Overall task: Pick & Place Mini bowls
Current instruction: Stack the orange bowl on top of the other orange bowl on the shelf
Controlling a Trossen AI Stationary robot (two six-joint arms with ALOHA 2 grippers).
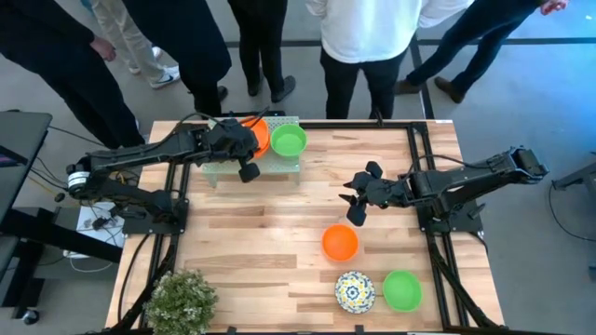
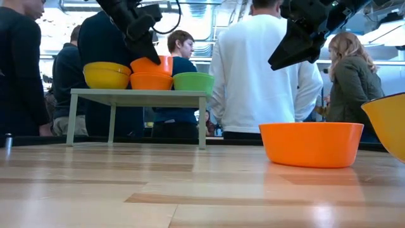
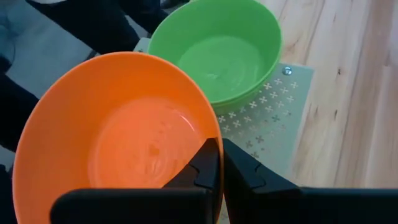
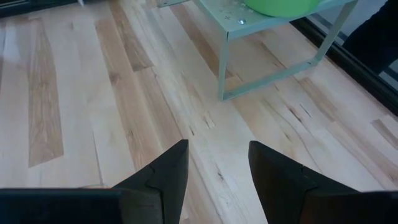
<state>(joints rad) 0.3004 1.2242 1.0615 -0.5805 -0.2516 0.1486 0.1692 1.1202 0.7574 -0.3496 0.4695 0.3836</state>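
Observation:
My left gripper (image 3: 219, 167) is shut on a plain orange mini bowl (image 3: 112, 137), held over the pale green rack (image 1: 279, 167) at the table's far left. On the rack stand a green bowl (image 3: 217, 50), another orange bowl (image 2: 152, 81) and a yellow bowl (image 2: 106, 75). My right gripper (image 4: 216, 163) hangs open over bare wood near the table's middle (image 1: 358, 200), touching nothing. An orange bowl (image 1: 340, 242), a floral bowl (image 1: 355, 290) and a green bowl (image 1: 402, 289) rest on the table near its front right. My left gripper pinches the orange bowl's rim (image 3: 208, 140) on the side nearest the arm, one finger inside the bowl and one outside. The fingers slant down from the table's left. The bowl (image 2: 155, 64) tilts just above the orange bowl on the rack; whether they touch I cannot tell.
A leafy potted plant (image 1: 182, 298) stands at the near left corner. A yellow bowl's edge (image 2: 389, 120) shows at the right of the low view. Several people stand beyond the far edge. Open wood lies between the rack and the near bowls.

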